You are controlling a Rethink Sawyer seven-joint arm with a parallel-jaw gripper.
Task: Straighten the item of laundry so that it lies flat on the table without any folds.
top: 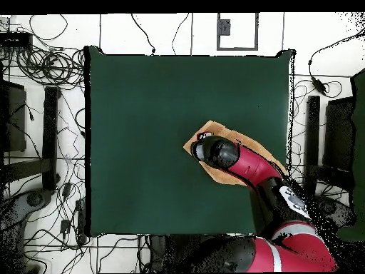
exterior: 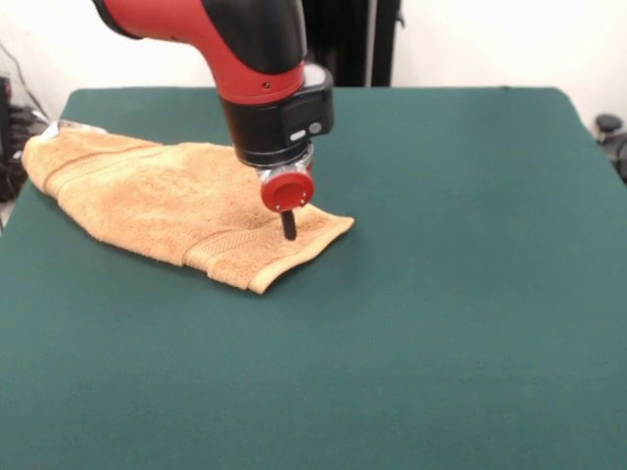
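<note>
Towel point(exterior: 167, 206): orange-tan, lies folded and rumpled on the green tabletop point(exterior: 441, 294), toward the front view's left edge.
Band: 1 woven border band runs near the towel's corner under the arm.
Pincer point(exterior: 289, 227): its dark tip touches the towel at that corner; whether it is wide or narrow, I cannot tell.

Arm point(top: 249, 165) covers part of towel point(top: 229, 132) (mostly visible) on table point(top: 142, 107).
</note>
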